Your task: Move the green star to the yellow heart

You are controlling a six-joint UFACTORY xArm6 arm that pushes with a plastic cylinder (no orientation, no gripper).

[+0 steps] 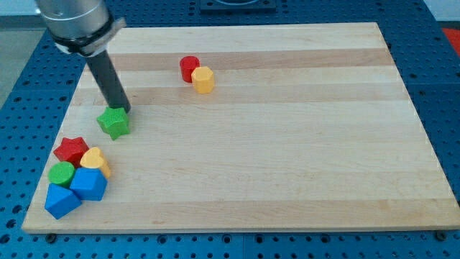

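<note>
The green star [114, 122] lies on the wooden board at the view's left. My tip [122, 109] touches its upper right edge, just above it. The yellow heart [95, 161] sits lower left of the star, in a cluster of blocks near the board's bottom left corner. A gap of bare wood separates the star from the heart.
Around the yellow heart lie a red star [71, 150], a green cylinder [62, 173] and two blue blocks [88, 184] [62, 201]. A red cylinder [189, 68] and a yellow hexagon [203, 79] touch each other near the view's top centre. The board's left edge [54, 144] is close.
</note>
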